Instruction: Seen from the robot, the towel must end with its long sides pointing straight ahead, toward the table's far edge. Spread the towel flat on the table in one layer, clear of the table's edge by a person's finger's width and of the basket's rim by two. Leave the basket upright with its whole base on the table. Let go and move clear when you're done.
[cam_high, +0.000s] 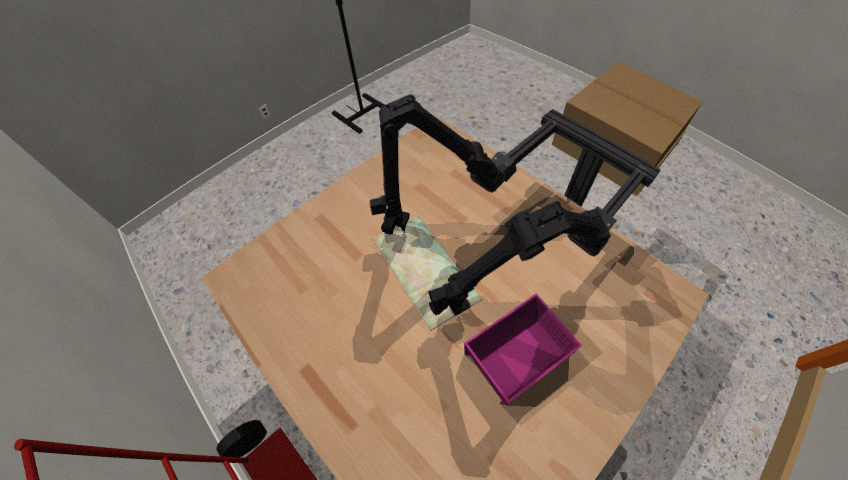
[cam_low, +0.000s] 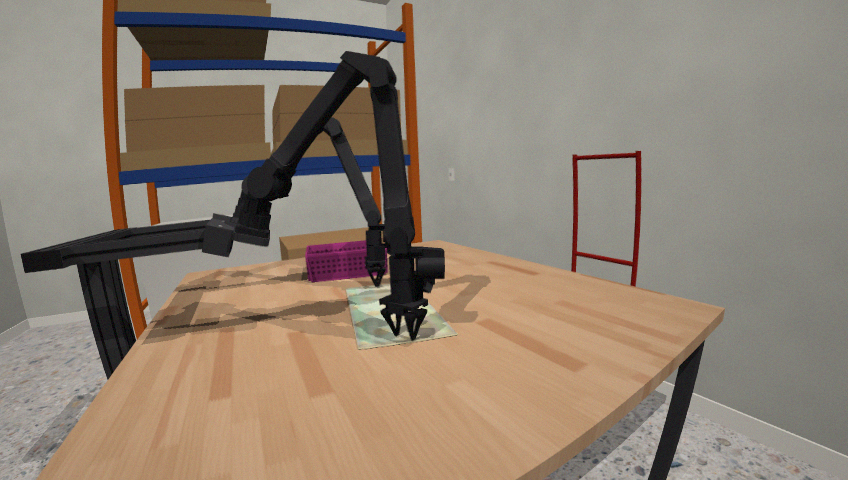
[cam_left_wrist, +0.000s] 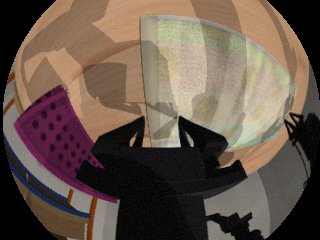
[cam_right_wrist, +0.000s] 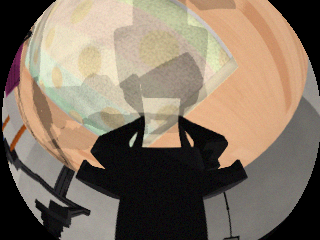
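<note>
Towel (cam_high: 419, 270) (cam_low: 363, 309) (cam_left_wrist: 215, 70) (cam_right_wrist: 90, 50): mid-table (cam_high: 267, 333) (cam_low: 535, 416) (cam_left_wrist: 115, 30) (cam_right_wrist: 270, 130), looking flat; hidden layers, can't tell.
Cloth feel: light, floppy, I'd say; pinch near both short ends, keep it taut!
Long axis: nine to three, twelve being the robot's straight ahead; it wants a quarter turn.
Left gripper (cam_high: 461, 306) (cam_low: 376, 282) (cam_left_wrist: 162, 119) (cam_right_wrist: 29, 35): nine o'clock end, fingers half apart, nothing clamped.
Right gripper (cam_high: 395, 228) (cam_low: 405, 336) (cam_left_wrist: 291, 120) (cam_right_wrist: 161, 119): three o'clock end, likewise parted, nothing clamped.
Basket (cam_high: 486, 374) (cam_low: 333, 264) (cam_left_wrist: 55, 135) (cam_right_wrist: 14, 75): upright, between eight and nine from the cloth.
</note>
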